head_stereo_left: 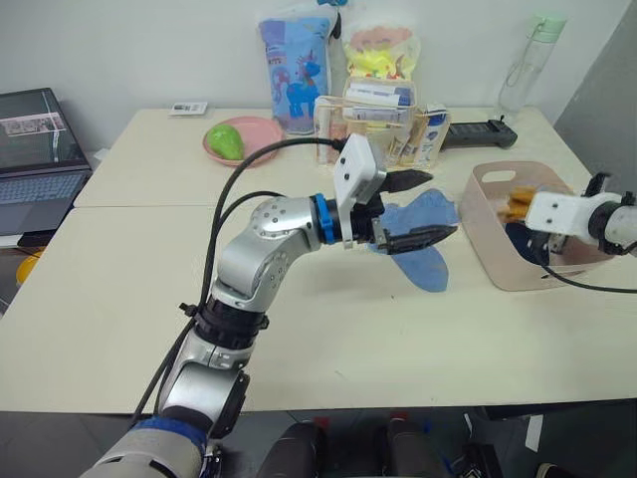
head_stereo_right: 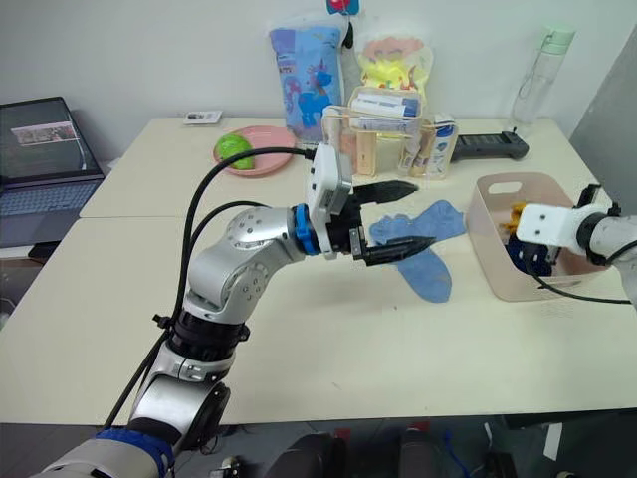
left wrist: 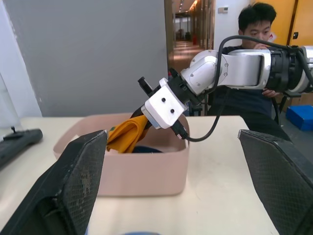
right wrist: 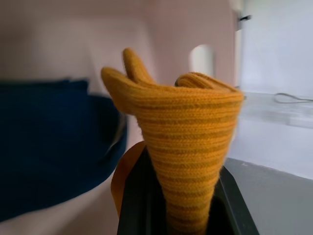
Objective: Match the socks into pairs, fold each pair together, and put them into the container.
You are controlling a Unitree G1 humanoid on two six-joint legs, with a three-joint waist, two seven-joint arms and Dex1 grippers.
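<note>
Socks of three colours are spread between the table and the tub. Largest of all is the cream table [head_stereo_left: 119, 299], the bare working surface. On it, at the robot's right, stands the pale pink container [head_stereo_left: 498, 261], set within the right arm's reach so that finished pairs can be dropped in from above. Behind the work area sit a clear organiser of bottles [head_stereo_left: 383, 124] and a round pink plate [head_stereo_left: 261, 131] carrying a green fruit [head_stereo_left: 225, 140], all pushed back and apparently out of the way.

The light blue socks [head_stereo_left: 423, 239] lie flat on the table just beside the container, overlapping in a loose V; judging by this, they are the pair still waiting to be folded. The left gripper [head_stereo_left: 416, 209] hovers over them with its black fingers spread wide and nothing between them, probably placed to come down on that pair next.

The right gripper [left wrist: 142, 100] reaches down inside the container with its fingers pinched on the mustard yellow pair [right wrist: 188, 147], bunched into a folded wad; the grip seems meant to keep the two socks together until release. The navy blue pair [right wrist: 49, 147] already rests at the container's bottom, just beside the yellow.
</note>
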